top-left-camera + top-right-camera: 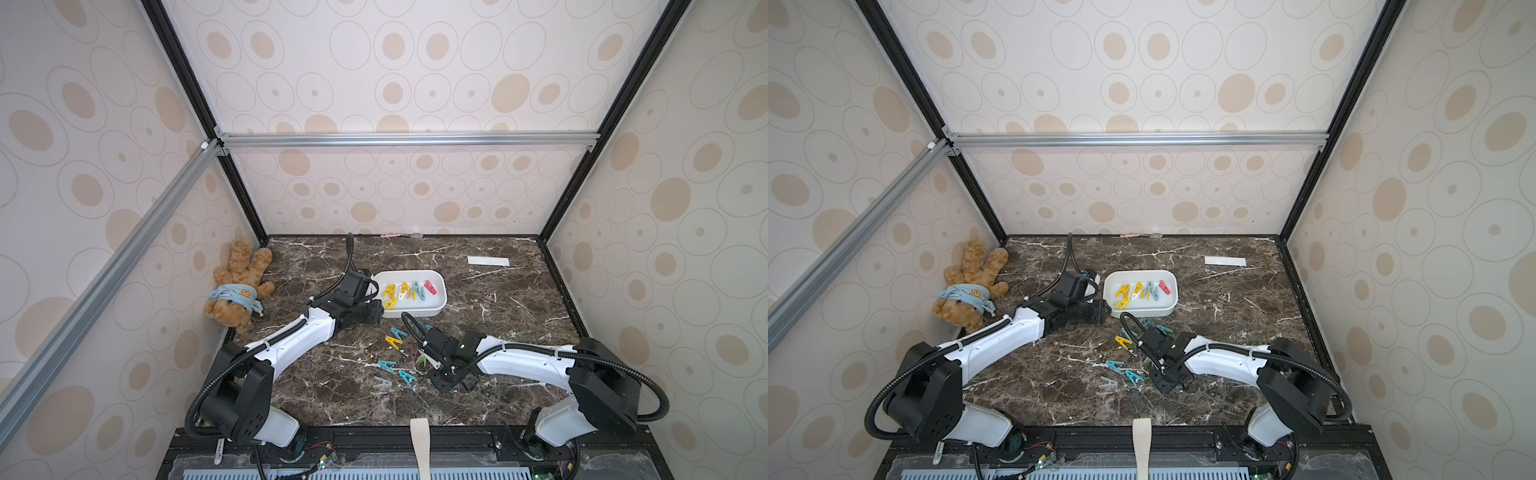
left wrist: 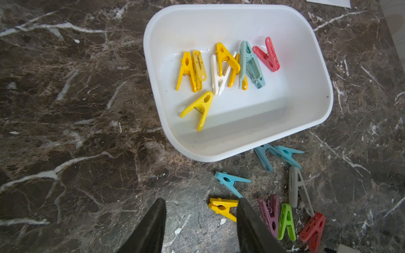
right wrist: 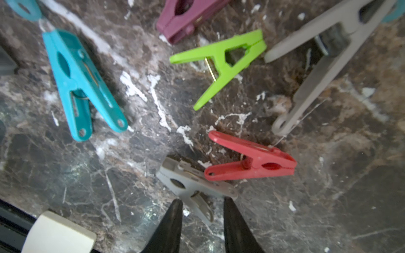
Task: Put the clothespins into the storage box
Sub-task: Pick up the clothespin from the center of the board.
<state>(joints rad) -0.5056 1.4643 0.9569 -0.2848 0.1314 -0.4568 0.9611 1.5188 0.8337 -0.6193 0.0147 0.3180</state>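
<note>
The white storage box holds several clothespins, mostly yellow, plus white, teal and red. More clothespins lie loose on the marble in front of it: yellow, teal, purple, green, red and grey. My left gripper hovers open by the box's left front corner, with a yellow clothespin beside one finger. My right gripper is low over the loose pile. Its jaws stand either side of a grey clothespin, and gaps still show.
A brown teddy bear lies at the left wall. A flat white paper strip sits at the back right, and a cream strap hangs over the table's front edge. A long grey clothespin lies beside the green one.
</note>
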